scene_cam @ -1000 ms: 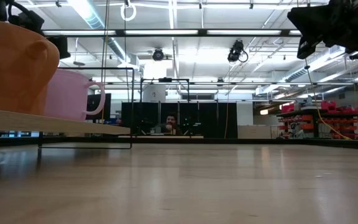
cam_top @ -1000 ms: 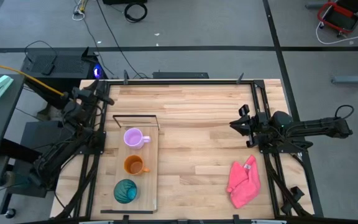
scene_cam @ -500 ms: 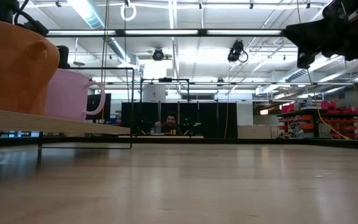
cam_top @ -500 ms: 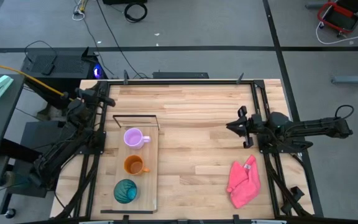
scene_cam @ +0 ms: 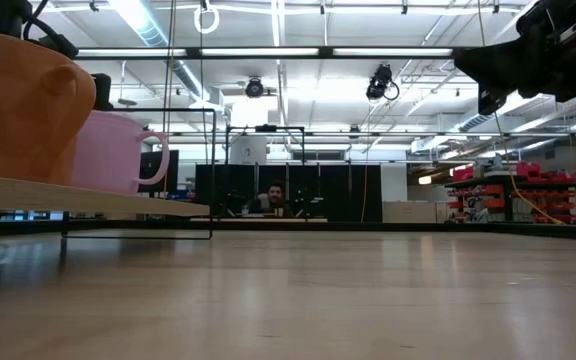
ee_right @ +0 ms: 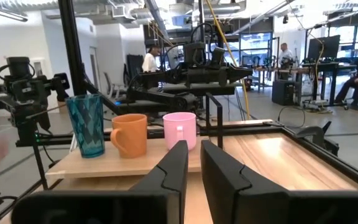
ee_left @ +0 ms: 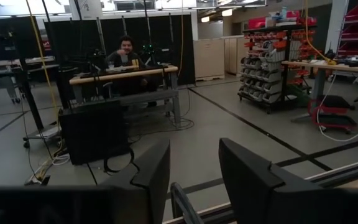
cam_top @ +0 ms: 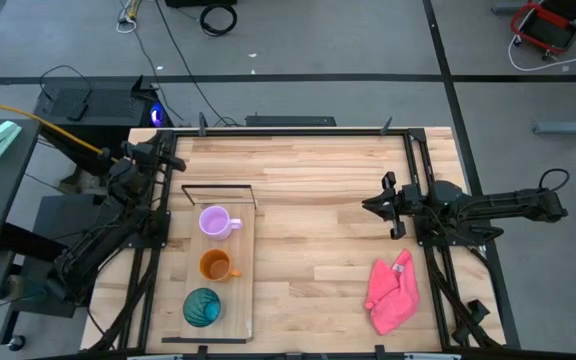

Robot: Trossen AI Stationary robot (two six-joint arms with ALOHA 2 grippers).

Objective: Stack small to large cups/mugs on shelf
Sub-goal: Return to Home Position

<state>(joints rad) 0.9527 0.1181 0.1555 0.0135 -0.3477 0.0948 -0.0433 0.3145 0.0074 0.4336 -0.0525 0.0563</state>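
Three vessels in a row on the shelf (cam_top: pixel 243 265), none stacked.
Lilac mug (cam_top: pixel 215 222), orange mug (cam_top: pixel 215 265), teal cup (cam_top: pixel 202 306); left end effector (ee_left: pixel 194 180) parted, empty; right end effector (cam_top: pixel 379 203) narrowly parted, empty.

Open left gripper (ee_left: pixel 194 180) before a seated person (ee_left: pixel 124 53).

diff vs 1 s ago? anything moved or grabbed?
Both grippers moved slightly: the right one has crept a little further over the table toward the shelf, holding nothing. Nothing was taken hold of or let go. The lilac mug, orange mug and teal cup sit in the same row on the shelf, the pink cloth lies where it was, and the left gripper is still at the table's far left corner.
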